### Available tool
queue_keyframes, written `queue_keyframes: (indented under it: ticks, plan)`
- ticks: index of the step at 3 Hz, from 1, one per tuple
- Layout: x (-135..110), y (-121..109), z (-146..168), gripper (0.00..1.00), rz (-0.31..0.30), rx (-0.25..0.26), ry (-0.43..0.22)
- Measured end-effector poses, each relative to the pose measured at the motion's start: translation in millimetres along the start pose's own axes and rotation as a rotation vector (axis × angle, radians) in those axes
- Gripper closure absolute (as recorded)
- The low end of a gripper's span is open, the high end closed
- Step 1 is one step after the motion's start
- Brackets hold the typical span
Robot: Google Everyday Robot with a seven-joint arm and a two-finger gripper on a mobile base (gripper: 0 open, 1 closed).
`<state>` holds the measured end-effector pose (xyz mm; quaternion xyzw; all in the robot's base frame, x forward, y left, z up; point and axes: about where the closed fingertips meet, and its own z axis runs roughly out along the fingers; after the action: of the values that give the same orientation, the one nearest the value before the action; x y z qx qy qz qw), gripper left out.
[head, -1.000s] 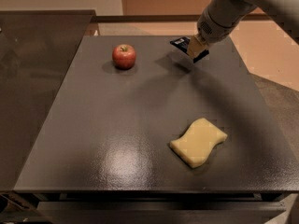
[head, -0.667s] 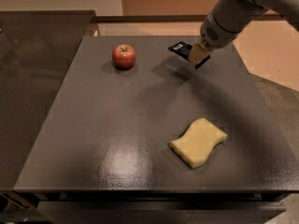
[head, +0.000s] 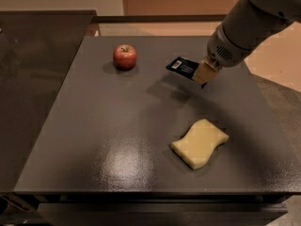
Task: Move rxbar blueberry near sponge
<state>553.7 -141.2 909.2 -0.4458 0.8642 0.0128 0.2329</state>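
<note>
The rxbar blueberry (head: 182,67) is a small dark bar with a light label. It is held in the air above the dark table (head: 103,126), in the far right part of it. My gripper (head: 202,73) is shut on the bar's right end, with tan fingers (head: 205,72) showing below the grey wrist. The sponge (head: 200,143) is pale yellow with wavy sides. It lies flat on the table nearer the front, well below the bar in the view and apart from it.
A red apple (head: 125,57) stands at the far left of the table. A darker counter (head: 33,79) adjoins the table on the left. The table's front edge runs along the bottom of the view.
The gripper has carried the bar a little forward, toward the sponge. The apple and the sponge have not moved.
</note>
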Motion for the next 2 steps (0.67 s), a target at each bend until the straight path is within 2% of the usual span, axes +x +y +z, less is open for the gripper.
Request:
queue_keyframes:
  ticks: [1,2]
  plan:
    - [15,41,-14,1.00,-0.044,-0.027,-0.005]
    - [29,73,-26,1.00,-0.055,-0.044,-0.011]
